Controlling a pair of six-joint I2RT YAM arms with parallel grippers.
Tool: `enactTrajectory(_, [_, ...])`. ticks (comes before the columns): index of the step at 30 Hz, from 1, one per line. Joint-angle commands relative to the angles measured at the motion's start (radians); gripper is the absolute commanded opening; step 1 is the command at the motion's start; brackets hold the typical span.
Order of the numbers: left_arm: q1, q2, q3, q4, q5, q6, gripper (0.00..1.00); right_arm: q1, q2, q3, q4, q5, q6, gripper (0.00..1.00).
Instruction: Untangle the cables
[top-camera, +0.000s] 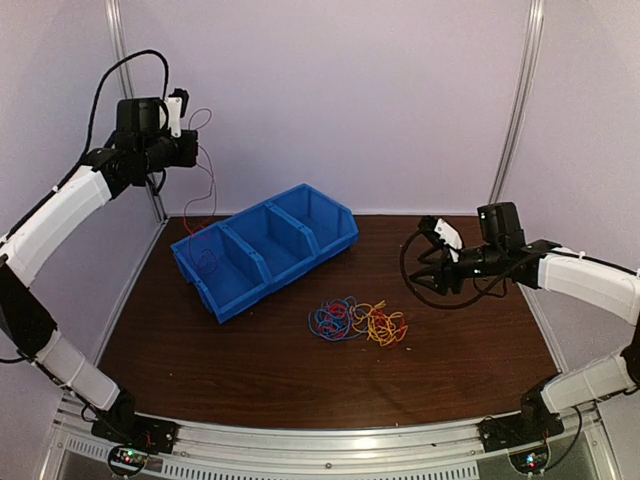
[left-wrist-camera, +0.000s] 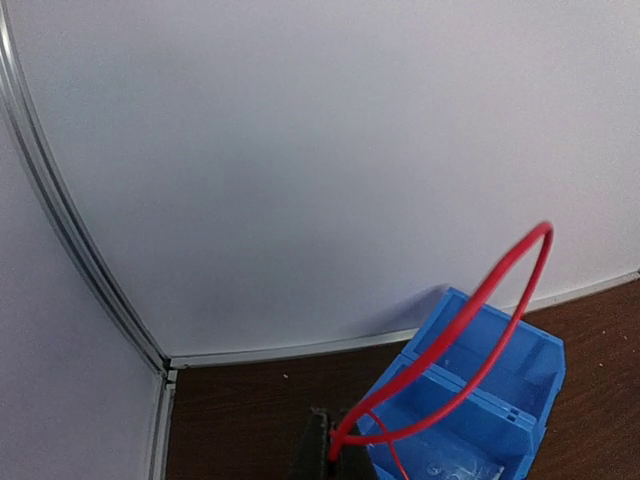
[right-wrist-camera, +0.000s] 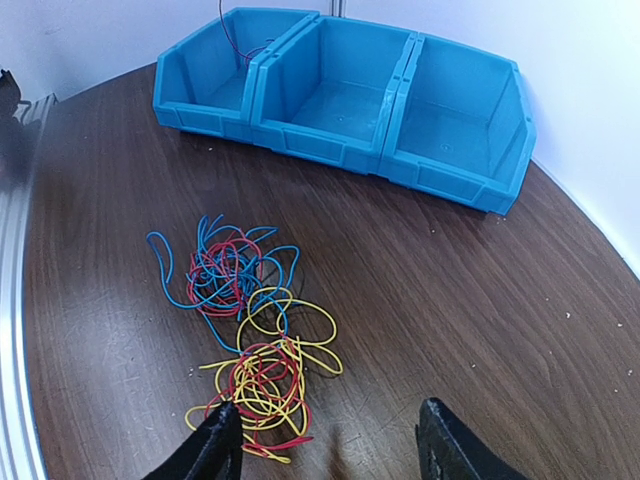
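— Lifting one strand clear of the heap: is that the step in hand?

— No, it is already clear; the step now is putting it into the bin. The left pincer (left-wrist-camera: 325, 455) is up high by the back wall, shut tight on a red cable (left-wrist-camera: 543, 232). Seen from the wrist, the cable arches out of the closed tips in a stiff loop.

— And the far end of it?

— It hangs down into the blue bin (top-camera: 300, 255), into the end compartment nearest the left arm. Whether it touches the bottom there I cannot tell.

— So that one is about sorted?

— By my judgement it is free of the others and only needs letting go over that compartment. The rest is not yet done. A tangle (right-wrist-camera: 250, 330) of red, blue and yellow cables lies on the table (top-camera: 250, 370), in front of the bin and apart from it.

— And the right arm?

— The right pincer (right-wrist-camera: 330, 440) hovers low near the yellow end of the tangle, jaws parted partway, with nothing in them.

— The next move?

— Probably the left lets the red one drop into the bin. Then the right comes down on one outlying loop, not on the knot in the middle. The strands are thin and interlaced, so a careless pinch would likely lift the whole clump.
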Motion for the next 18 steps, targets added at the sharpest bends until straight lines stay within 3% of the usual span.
enactTrajectory(1, [0.003,0.033,-0.12,0.055,0.14,-0.085,0.0,-0.004,0.01,-0.011,0.013,0.02,-0.017,0.6])
enactTrajectory(7, [0.003,0.025,-0.289,0.111,0.191,-0.158,0.0,-0.004,0.027,-0.01,0.008,0.021,-0.025,0.6])
enactTrajectory(18, [0.003,0.052,-0.372,0.043,0.122,-0.183,0.0,-0.004,0.051,-0.006,-0.001,0.022,-0.04,0.6])
